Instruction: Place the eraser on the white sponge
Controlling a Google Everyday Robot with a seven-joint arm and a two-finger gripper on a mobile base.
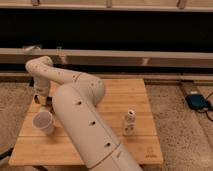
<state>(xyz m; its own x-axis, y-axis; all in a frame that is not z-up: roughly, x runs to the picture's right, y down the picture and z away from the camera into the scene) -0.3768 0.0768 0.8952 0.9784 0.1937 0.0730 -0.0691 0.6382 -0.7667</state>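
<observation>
My gripper (43, 98) hangs at the end of the white arm (75, 107), low over the left edge of the wooden table (135, 95), just behind the white paper cup (44, 121). There is something dark at the gripper's tip, but I cannot tell whether it is the eraser. The white sponge is not in view; the arm may be hiding it.
A small white bottle (129, 123) stands upright on the right half of the table. My bulky arm crosses the table's middle from the front edge to the left. A blue device (197, 102) lies on the floor at the right. A dark wall with rails runs behind.
</observation>
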